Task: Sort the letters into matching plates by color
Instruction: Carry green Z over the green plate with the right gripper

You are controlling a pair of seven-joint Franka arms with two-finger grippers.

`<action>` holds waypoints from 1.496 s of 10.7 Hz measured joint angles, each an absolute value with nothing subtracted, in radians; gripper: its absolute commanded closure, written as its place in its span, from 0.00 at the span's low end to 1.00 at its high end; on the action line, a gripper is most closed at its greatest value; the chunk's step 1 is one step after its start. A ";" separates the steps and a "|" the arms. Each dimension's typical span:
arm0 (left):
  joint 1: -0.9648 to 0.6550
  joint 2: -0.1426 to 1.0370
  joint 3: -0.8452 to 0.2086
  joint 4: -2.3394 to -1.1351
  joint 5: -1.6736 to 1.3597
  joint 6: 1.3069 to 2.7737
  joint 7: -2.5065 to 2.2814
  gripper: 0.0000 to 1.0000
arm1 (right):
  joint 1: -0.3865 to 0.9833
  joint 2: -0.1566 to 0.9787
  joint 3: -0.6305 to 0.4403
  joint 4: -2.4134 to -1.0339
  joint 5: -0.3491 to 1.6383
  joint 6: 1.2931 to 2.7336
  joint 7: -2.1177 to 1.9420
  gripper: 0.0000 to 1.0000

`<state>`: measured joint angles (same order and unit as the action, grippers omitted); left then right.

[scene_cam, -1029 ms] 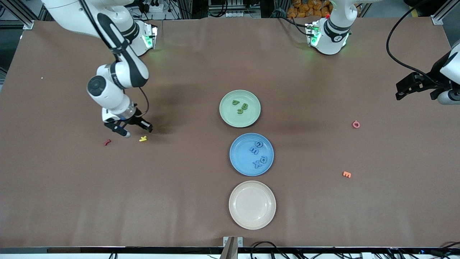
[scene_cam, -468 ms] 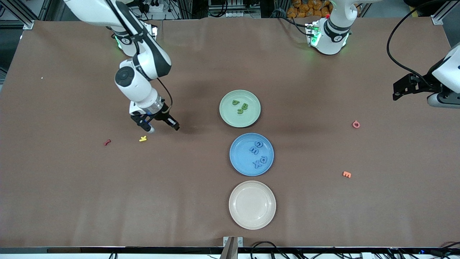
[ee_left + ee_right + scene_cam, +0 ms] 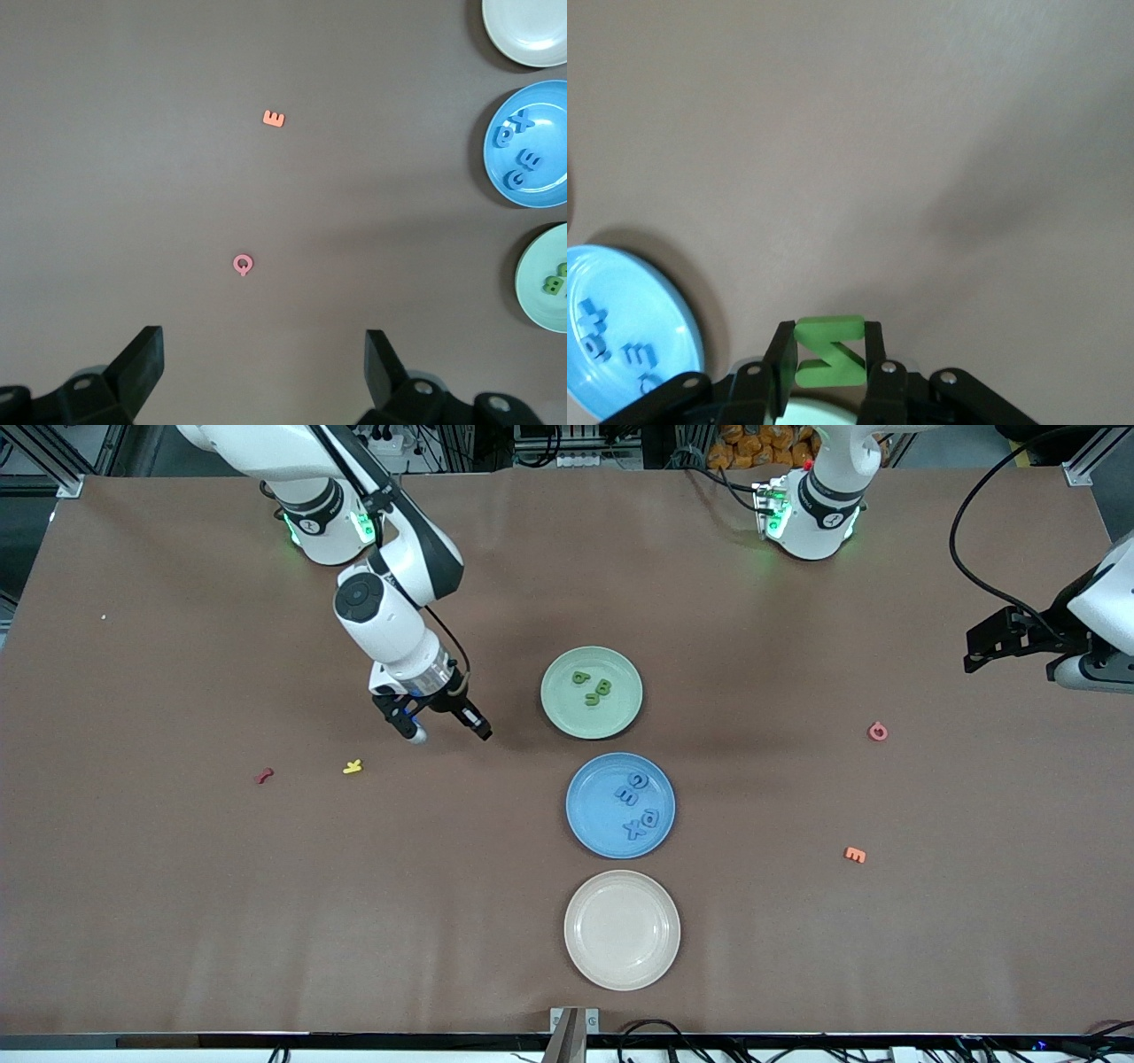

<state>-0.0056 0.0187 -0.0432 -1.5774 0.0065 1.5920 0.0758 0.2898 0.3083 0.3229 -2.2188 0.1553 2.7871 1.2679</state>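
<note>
The right gripper (image 3: 440,731) has swung from beside the yellow letter (image 3: 353,766) toward the pale green plate (image 3: 592,719), and hangs over bare table just short of it — its fingers pinched on a green Z (image 3: 828,351). Three green letters (image 3: 594,687) lie in that plate; four blue letters (image 3: 640,804) sit in the blue plate (image 3: 589,833). The plastic piece looks light, hard and stiff — best held across its side edges. The left gripper (image 3: 264,365) waits, spread wide, over the table's left-arm end.

Bright, even overhead light (soft shadows), sharp.
</note>
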 measured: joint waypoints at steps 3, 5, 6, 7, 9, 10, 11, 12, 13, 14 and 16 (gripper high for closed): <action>-0.006 0.028 -0.043 -1.569 0.003 1.597 0.076 0.00 | 0.298 0.328 0.355 -2.192 0.155 2.786 1.335 1.00; -0.010 0.030 -0.046 -1.567 0.002 1.605 0.076 0.00 | 0.318 0.345 0.362 -2.159 0.155 2.785 1.382 1.00; -0.011 0.030 -0.047 -1.567 0.002 1.606 0.076 0.00 | 0.331 0.360 0.363 -2.139 0.155 2.784 1.397 1.00; -0.012 0.030 -0.048 -1.566 -0.010 1.609 0.076 0.00 | 0.344 0.378 0.363 -2.119 0.155 2.784 1.408 1.00; -0.023 0.032 -0.052 -1.566 -0.031 1.617 0.075 0.00 | 0.366 0.407 0.364 -2.083 0.155 2.784 1.426 1.00; -0.030 0.032 -0.054 -1.566 -0.031 1.618 0.071 0.00 | 0.373 0.413 0.364 -2.071 0.155 2.784 1.428 1.00; -0.032 0.032 -0.057 -1.564 -0.031 1.619 0.070 0.00 | 0.379 0.416 0.365 -2.062 0.155 2.784 1.428 1.00; -0.032 0.032 -0.058 -1.561 -0.031 1.619 0.069 0.00 | 0.388 0.421 0.366 -2.052 0.155 2.784 1.428 1.00; -0.031 0.032 -0.058 -1.559 -0.031 1.619 0.069 0.00 | 0.398 0.427 0.366 -2.042 0.155 2.784 1.429 1.00; -0.030 0.032 -0.058 -1.558 -0.031 1.619 0.069 0.00 | 0.409 0.433 0.366 -2.033 0.155 2.784 1.430 1.00; -0.029 0.032 -0.058 -1.557 -0.031 1.619 0.069 0.00 | 0.428 0.456 0.366 -2.008 0.155 2.783 1.441 1.00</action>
<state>-0.0289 0.0323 -0.0576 -1.5575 -0.0308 1.6185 0.0693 0.4275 0.4556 0.3664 -2.0076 0.1551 2.7831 1.4415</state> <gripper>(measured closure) 0.000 0.648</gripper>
